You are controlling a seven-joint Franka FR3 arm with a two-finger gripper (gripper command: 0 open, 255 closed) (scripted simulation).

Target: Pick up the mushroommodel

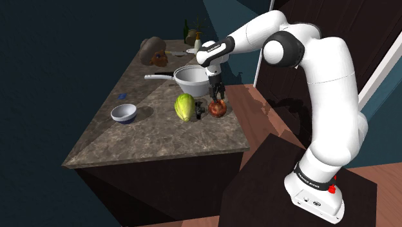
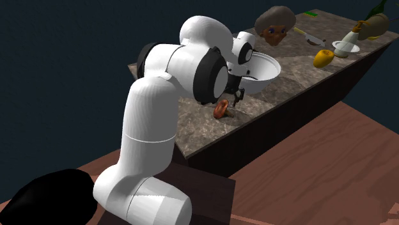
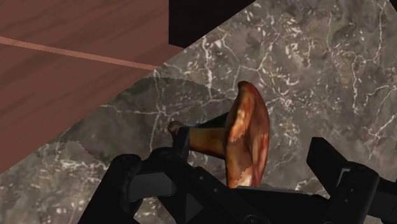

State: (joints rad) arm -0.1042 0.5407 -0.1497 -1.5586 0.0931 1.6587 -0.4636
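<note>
A: While the gripper [image 1: 218, 97] hangs low, where is the mushroom [image 3: 248, 137]?
B: On the counter [image 1: 161, 138], between its wide-apart fingers, not held. The pot [image 1: 191, 78] beside the gripper looks white inside.

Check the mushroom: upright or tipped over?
Tipped: in the wrist view the mushroom lies with its stem pointing sideways along the countertop, cap on edge.

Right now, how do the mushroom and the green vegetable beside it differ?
The mushroom is reddish-brown; the vegetable is yellow-green. The mushroom is smaller than the vegetable. The mushroom sits within the open pincer; the vegetable stands free. Both rest on the counter.
</note>
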